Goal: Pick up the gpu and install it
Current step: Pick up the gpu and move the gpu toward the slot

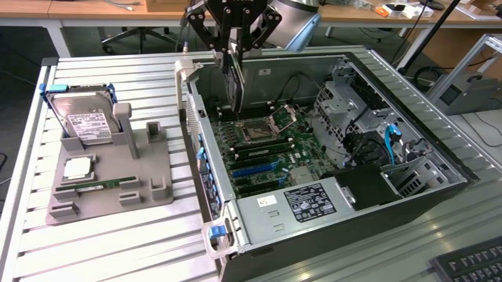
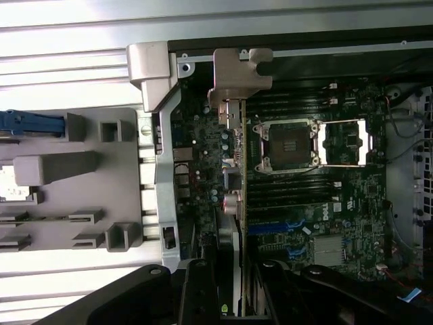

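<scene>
Claw (image 1: 234, 51) (image 2: 237, 284) is clamped narrow on the upper edge of the gpu (image 1: 234, 88) (image 2: 241, 162). The card hangs upright and edge-on beneath it, at 12 o'clock in the exterior view, inside the mouth of the open PC case (image 1: 439, 194). In the wrist view the card reads as a thin line ending in its silver bracket (image 2: 240, 71).

Step, as I read it: pick is done and install is in hand. The card is off the desk (image 1: 117, 247) and over the mobo (image 1: 259, 153), not seated. Its lower edge looks apart from the board (can't judge the gap). The blue slots (image 1: 255, 169) (image 2: 274, 228) lie toward 6 o'clock from the card. Whether the card is square to them I can't tell.

Seating would call for lining the card's bottom edge w/ one slot, bracket toward the case's rear wall (image 1: 192, 135), then a straight, level push.

Edges and room:
- The rear wall is near, at 9 o'clock of the card.
- The CPU socket (image 1: 259, 129) (image 2: 287, 143), w/ its raised frame, is just beside, at 5 o'clock.
- The drive cage (image 1: 345, 100) and cables are well apart, at 3 o'clock.
- Above the card the case is open.
- The grey parts tray (image 1: 106, 200), w/ hard drive (image 1: 86, 120) and RAM stick (image 1: 98, 186), sits outside the case at 9 o'clock, out of the way.
</scene>
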You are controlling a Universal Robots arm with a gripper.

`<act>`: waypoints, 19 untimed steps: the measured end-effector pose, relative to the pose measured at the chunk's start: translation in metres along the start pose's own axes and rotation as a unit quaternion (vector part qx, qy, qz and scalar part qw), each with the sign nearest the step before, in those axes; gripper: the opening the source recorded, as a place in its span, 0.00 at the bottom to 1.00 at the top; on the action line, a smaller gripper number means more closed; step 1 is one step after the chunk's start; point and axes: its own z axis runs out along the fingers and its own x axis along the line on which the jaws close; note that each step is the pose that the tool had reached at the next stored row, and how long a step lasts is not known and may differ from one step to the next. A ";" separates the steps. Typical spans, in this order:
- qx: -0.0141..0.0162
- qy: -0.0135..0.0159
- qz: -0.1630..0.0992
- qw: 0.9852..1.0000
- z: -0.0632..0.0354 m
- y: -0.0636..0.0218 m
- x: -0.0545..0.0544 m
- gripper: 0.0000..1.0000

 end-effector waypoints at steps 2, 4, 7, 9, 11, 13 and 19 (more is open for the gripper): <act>0.000 0.000 0.000 1.000 0.0000 0.0001 -0.001 0.27; 0.000 0.000 0.000 1.000 0.0000 0.0001 -0.001 0.27; 0.000 0.000 0.000 1.000 0.0000 0.0002 -0.002 0.27; 0.000 0.000 0.000 1.000 0.0001 0.0002 -0.003 0.27; 0.000 0.000 0.000 1.000 0.0001 0.0003 -0.004 0.27; 0.000 0.000 0.000 1.000 0.0001 0.0003 -0.004 0.27; 0.000 0.000 0.000 1.000 0.0002 0.0005 -0.006 0.27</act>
